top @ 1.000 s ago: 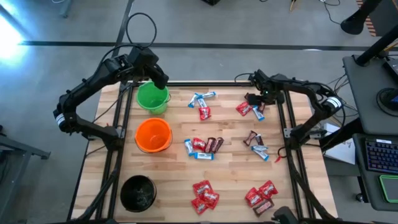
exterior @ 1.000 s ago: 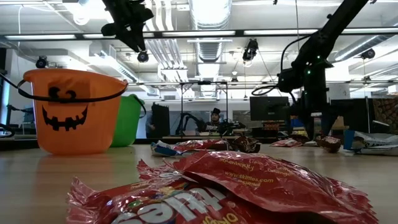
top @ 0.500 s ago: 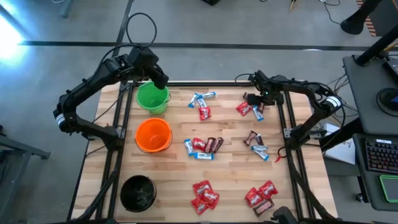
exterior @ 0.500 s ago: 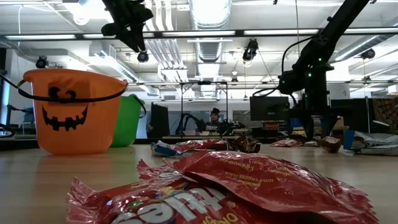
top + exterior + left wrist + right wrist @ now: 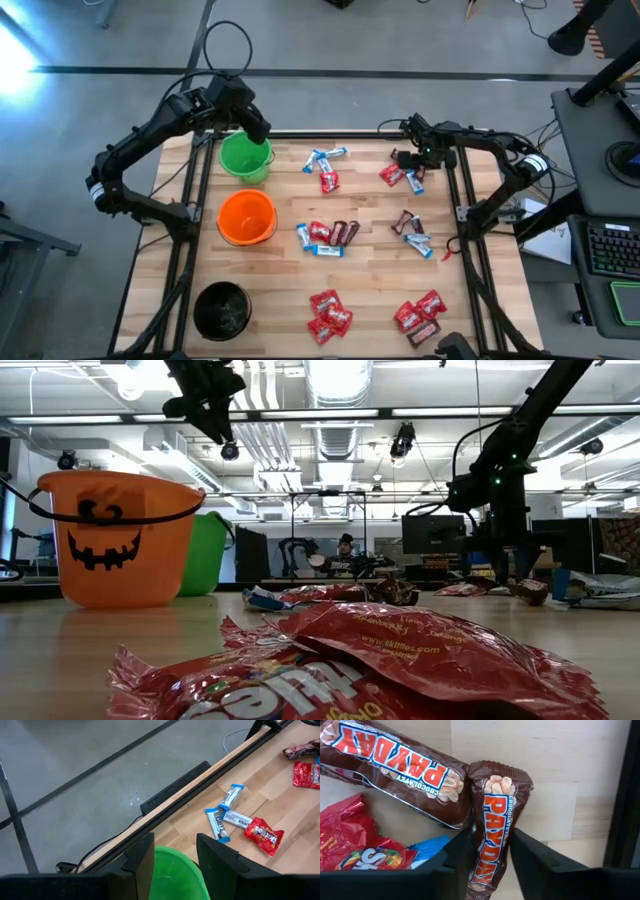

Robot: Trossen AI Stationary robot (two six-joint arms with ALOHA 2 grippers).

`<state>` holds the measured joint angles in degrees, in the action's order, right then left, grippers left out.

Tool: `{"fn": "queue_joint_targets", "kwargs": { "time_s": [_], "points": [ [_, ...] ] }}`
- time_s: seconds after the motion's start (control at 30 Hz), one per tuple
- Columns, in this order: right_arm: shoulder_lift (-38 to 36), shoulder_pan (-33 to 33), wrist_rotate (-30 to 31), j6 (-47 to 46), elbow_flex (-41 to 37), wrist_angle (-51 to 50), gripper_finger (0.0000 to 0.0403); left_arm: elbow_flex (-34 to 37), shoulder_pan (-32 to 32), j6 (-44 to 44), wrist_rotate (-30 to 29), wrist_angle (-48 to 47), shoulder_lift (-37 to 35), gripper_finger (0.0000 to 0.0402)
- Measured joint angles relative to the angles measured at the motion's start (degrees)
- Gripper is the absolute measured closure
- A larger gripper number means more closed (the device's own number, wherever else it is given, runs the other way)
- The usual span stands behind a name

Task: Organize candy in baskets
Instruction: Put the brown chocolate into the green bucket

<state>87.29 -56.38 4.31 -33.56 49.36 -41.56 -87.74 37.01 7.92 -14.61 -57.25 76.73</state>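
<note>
My right gripper (image 5: 407,158) stands low over the table's far right part, shut on a dark brown candy bar (image 5: 496,820). A second brown bar (image 5: 395,767) lies beside it, their ends meeting. A red candy (image 5: 350,845) and a blue one (image 5: 427,847) lie close by. My left gripper (image 5: 262,135) hangs open above the far rim of the green basket (image 5: 245,157), nothing between its fingers (image 5: 142,857). The orange basket (image 5: 246,217) and the black basket (image 5: 221,310) stand along the left edge. My right gripper pinches the brown bar between its two fingers, on the bar's long sides (image 5: 492,842) a little past its middle. The fingers come from above, pointing down, and lie across the bar. The bar lies flat on the table, its free end against the second brown bar.
More candy lies in clusters: blue and red at far centre (image 5: 325,165), mixed at mid-table (image 5: 328,235), brown and blue at mid-right (image 5: 412,233), red near the front (image 5: 328,312) and front right (image 5: 420,312). A black frame rail (image 5: 622,795) runs right beside my right gripper.
</note>
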Motion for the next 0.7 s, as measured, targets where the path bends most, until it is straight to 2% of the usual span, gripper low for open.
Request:
{"fn": "queue_joint_targets", "kwargs": {
  "time_s": [0.13,0.23,0.5,0.7],
  "points": [
    [0.00,0.00,-0.02,0.01,0.00,0.05,0.0353,0.00,0.00,0.00,0.00,-0.27,0.00,0.0272],
    [-0.08,0.02,-0.02,0.02,0.02,0.09,0.0379,0.00,0.00,0.00,0.00,-0.27,0.00,0.0272],
    [-1.92,0.00,-1.77,0.14,0.00,-1.79,0.0387,0.00,0.00,0.00,0.00,-0.27,0.00,0.0272],
    [-8.40,0.00,-1.81,0.21,-0.02,-3.96,0.0387,0.00,0.00,0.00,0.00,-0.19,0.00,0.0272]
  ]
}}
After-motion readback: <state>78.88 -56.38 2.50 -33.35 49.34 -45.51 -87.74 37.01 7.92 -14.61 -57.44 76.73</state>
